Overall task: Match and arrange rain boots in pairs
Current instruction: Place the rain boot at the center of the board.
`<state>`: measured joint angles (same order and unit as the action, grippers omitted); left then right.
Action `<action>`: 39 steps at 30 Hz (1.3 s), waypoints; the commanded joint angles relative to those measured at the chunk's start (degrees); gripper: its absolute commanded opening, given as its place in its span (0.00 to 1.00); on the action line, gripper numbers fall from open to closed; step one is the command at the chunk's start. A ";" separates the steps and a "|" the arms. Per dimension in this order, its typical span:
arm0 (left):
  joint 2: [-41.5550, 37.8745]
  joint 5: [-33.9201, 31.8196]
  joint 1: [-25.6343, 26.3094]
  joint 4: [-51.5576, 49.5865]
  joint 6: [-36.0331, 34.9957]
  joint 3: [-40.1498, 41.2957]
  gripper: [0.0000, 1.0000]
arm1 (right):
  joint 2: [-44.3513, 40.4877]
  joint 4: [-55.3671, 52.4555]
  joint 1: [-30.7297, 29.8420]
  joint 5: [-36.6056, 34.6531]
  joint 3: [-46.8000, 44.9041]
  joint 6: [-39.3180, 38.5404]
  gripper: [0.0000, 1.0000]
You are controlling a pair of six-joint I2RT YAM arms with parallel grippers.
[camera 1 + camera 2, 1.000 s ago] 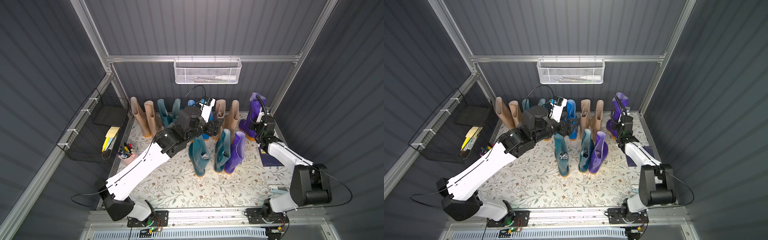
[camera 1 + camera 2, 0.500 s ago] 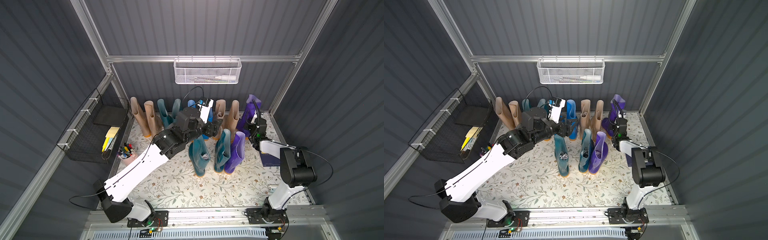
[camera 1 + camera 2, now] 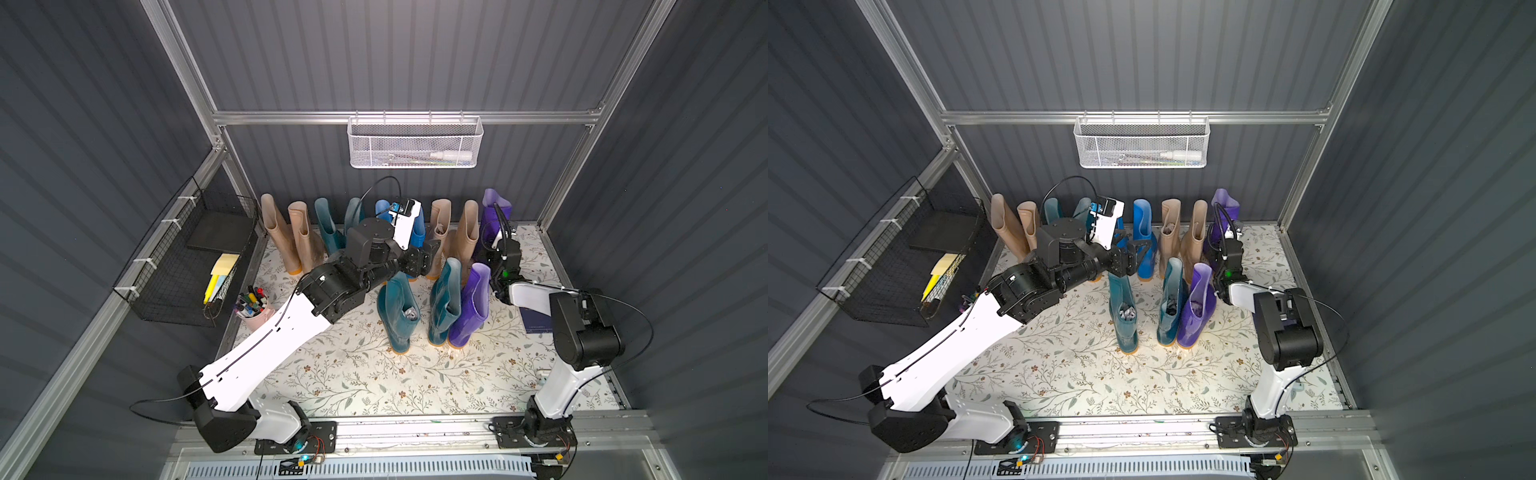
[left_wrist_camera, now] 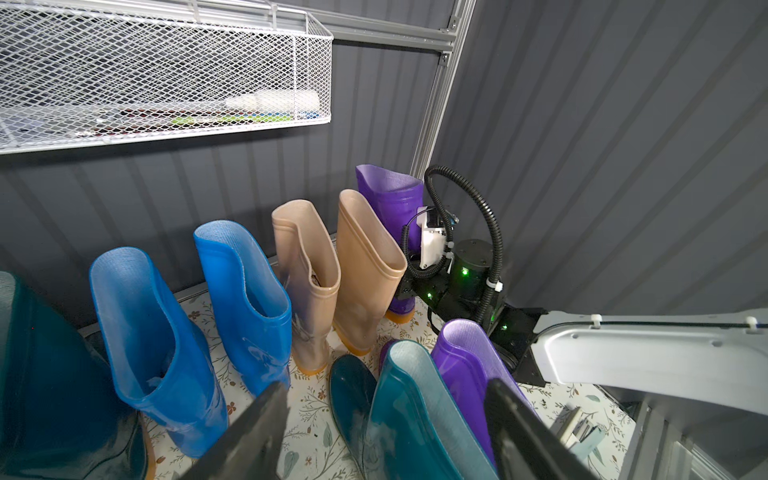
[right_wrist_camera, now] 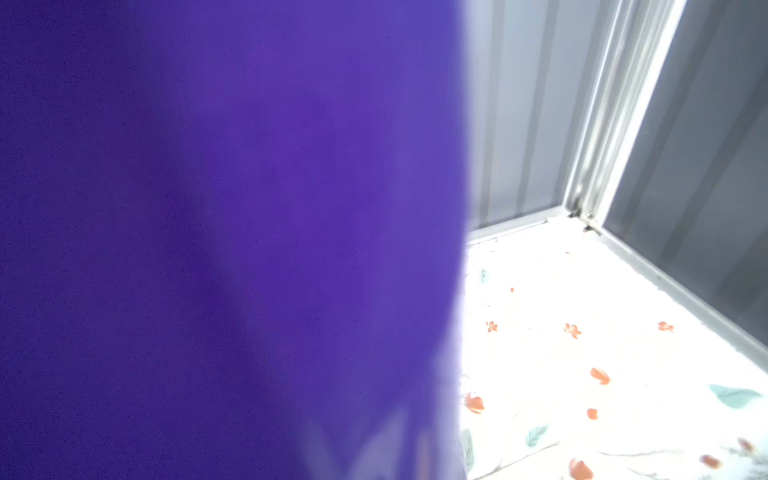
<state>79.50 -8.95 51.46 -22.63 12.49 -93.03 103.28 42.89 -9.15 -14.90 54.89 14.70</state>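
My left claw spread wide near blue boots; my right claw against the worktop's back-right-corner purple boot, grip hidden

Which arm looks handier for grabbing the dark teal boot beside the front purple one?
Probably left. The left gripper is open, close to the teal boot, whose top shows between its fingers in the left wrist view. The right arm is over at the rear purple boot.

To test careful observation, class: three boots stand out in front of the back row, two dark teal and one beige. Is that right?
Only the colour is wrong: the third boot out front is purple, not beige, as both top views show.
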 commanded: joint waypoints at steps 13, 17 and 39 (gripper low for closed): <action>-4.06 -0.51 0.17 2.07 1.41 3.42 0.79 | -5.01 -2.73 -0.35 -0.77 -2.69 2.50 0.64; -4.40 -0.62 0.19 2.16 1.46 3.95 0.80 | -5.60 -3.47 -0.35 -0.17 -3.38 3.48 0.67; -4.67 -1.82 0.16 1.70 0.52 4.00 0.82 | -1.40 -4.58 -0.35 2.47 0.65 3.84 0.43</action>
<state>76.34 -10.04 51.46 -20.93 13.32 -89.27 101.65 39.13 -9.19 -14.22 55.42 17.76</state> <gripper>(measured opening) 0.819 0.416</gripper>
